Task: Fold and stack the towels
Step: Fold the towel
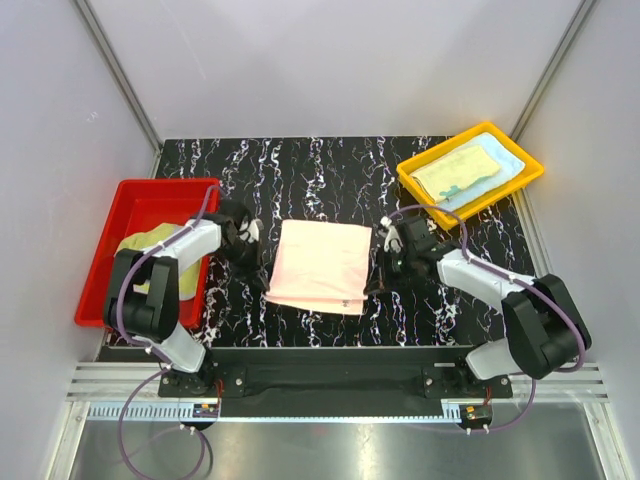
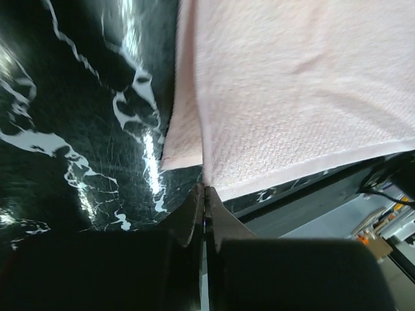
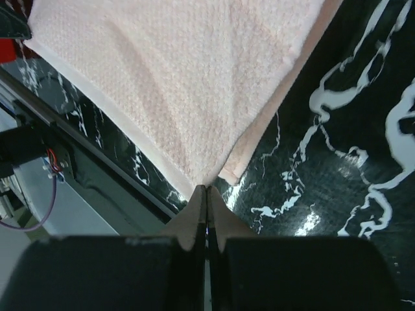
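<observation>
A peach-pink towel point(image 1: 320, 262) lies folded in half on the black marbled table, between the two arms. My left gripper point(image 1: 262, 282) is shut on the near left corner of its upper layer point(image 2: 259, 116); the jaws meet at the cloth's edge in the left wrist view point(image 2: 205, 189). My right gripper point(image 1: 373, 287) is shut on the near right corner point(image 3: 188, 84), with the cloth pulled to a point at its tips point(image 3: 206, 188). A lower layer shows beside each pinched corner. A pale yellow-green towel point(image 1: 455, 170) lies on a light blue towel point(image 1: 500, 160) in the yellow tray.
The yellow tray point(image 1: 412, 180) stands at the back right. A red tray point(image 1: 130, 205) at the left holds a yellow-green towel point(image 1: 145, 242), partly hidden by the left arm. The table's near edge and a metal rail run just on the near side of both grippers point(image 2: 337, 201).
</observation>
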